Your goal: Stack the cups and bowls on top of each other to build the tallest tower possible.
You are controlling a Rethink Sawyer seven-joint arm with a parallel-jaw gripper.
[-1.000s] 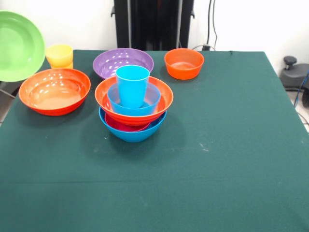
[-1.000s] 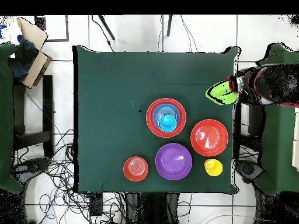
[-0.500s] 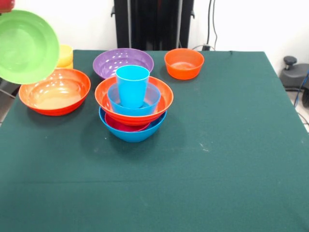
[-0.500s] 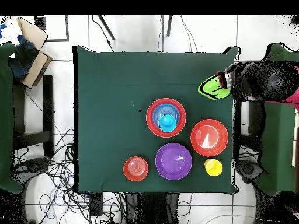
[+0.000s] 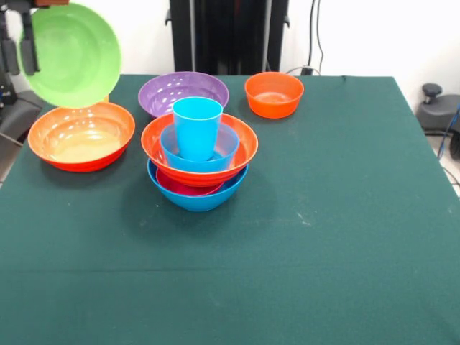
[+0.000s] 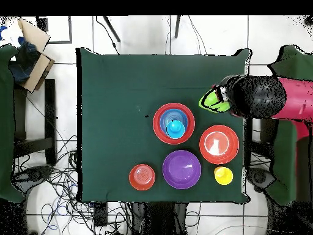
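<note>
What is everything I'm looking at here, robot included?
table: one, dark green cloth, fills the front view
tower: one, mid-table; large blue bowl at the bottom, then magenta bowl, orange bowl, medium blue bowl, with a sky blue cup upright on top
purple bowl: one, behind the tower
small orange bowl: one, beside the purple bowl
large orange bowl: one, alone by the table's edge
yellow cup: one, table corner near the large orange bowl
lime green bowl: one, tilted in the air above the large orange bowl
cardboard box: one, on the floor off the table
end effector: one, black, clamped on the lime green bowl's rim
</note>
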